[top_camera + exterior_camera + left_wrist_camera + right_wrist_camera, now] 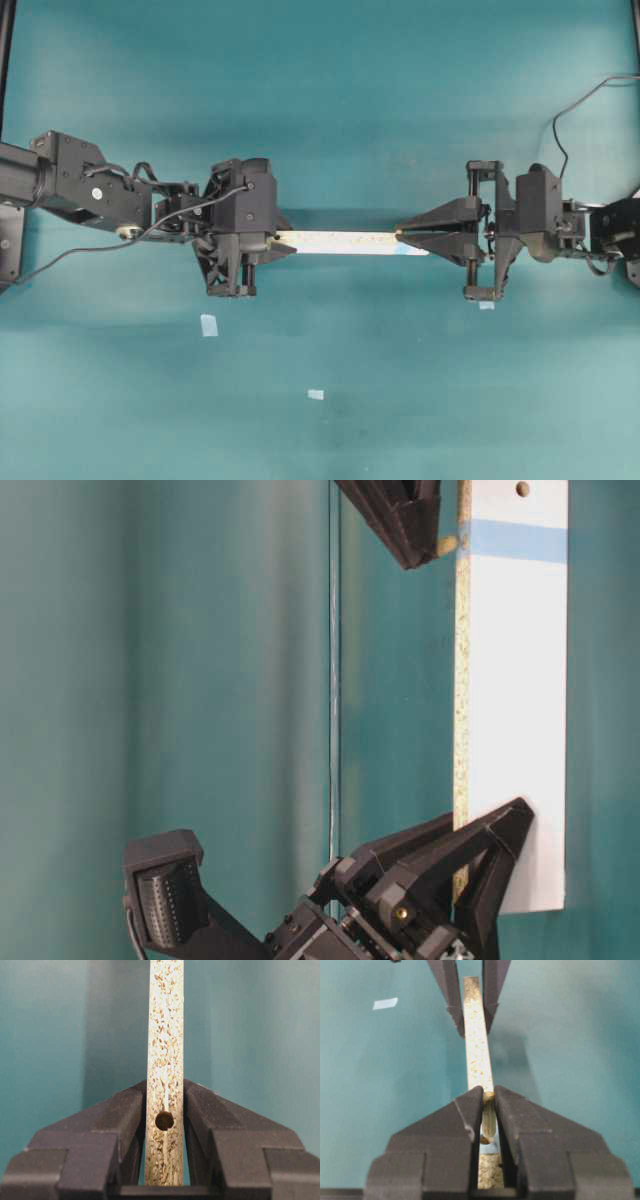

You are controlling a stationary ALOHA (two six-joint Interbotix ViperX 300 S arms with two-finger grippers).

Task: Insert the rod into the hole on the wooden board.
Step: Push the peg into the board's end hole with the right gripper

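The wooden board [345, 242] is held on its long side, narrow speckled edge up. My left gripper [283, 243] is shut on its left end, the jaws clamping both white faces beside the unmarked hole [164, 1120]. My right gripper [401, 235] is shut on the rod [488, 1112] over the board's other end [477, 1040]. The rod's lower tip sits at the hole [486, 1139], next to its light-blue mark [491, 1148]. In the table-level view the rod's tip [447, 546] points at the speckled edge [462, 680], level with the blue band [515, 540].
Three small pale-blue tape squares lie on the teal table [320, 120]: one below the left gripper [208, 325], one at the front middle [316, 394], one under the right gripper [487, 305]. A black cable [580, 105] loops at the back right.
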